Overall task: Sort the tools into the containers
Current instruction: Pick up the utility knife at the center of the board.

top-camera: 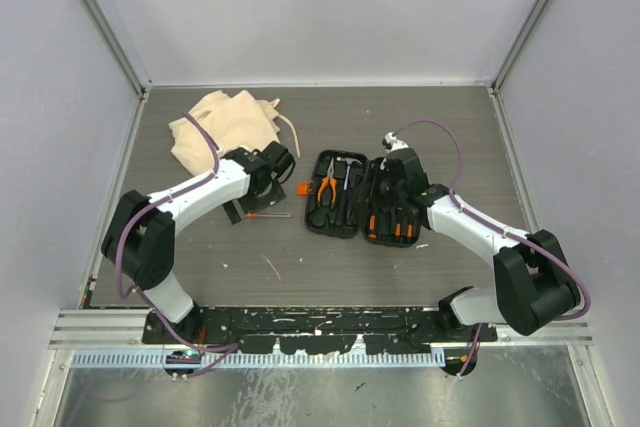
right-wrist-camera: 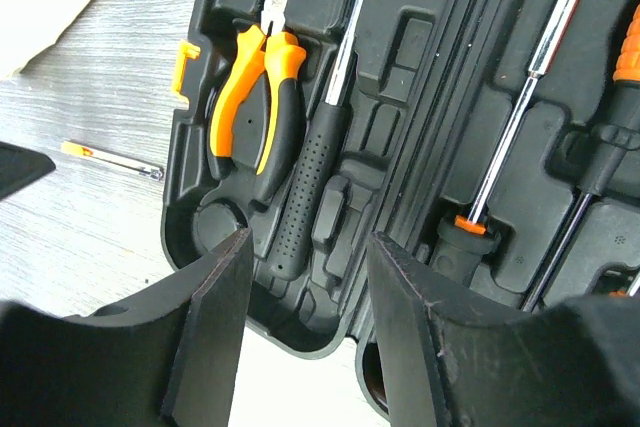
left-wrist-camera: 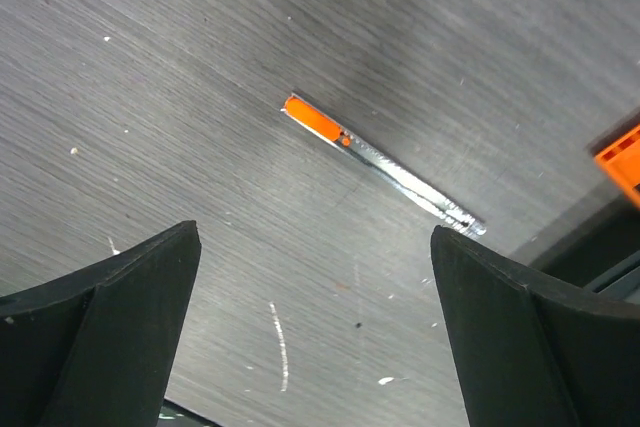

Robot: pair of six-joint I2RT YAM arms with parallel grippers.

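We see a slim steel tool with an orange end lying loose on the grey surface, at nine o'clock from the open black tool case and apart from it. The left hand hangs near it, fingers spread wide and empty. In the case, the pliers and hammer lie side by side, and screwdrivers fill the three o'clock half. The right hand hovers above, jaws apart, gripping nothing. The cloth bag sits at ten o'clock.

Bare table below the left gripper
Ahead of its spread fingers lies only a slim orange-tipped bit; the tool case blocks its right, the cloth bag sits close by.
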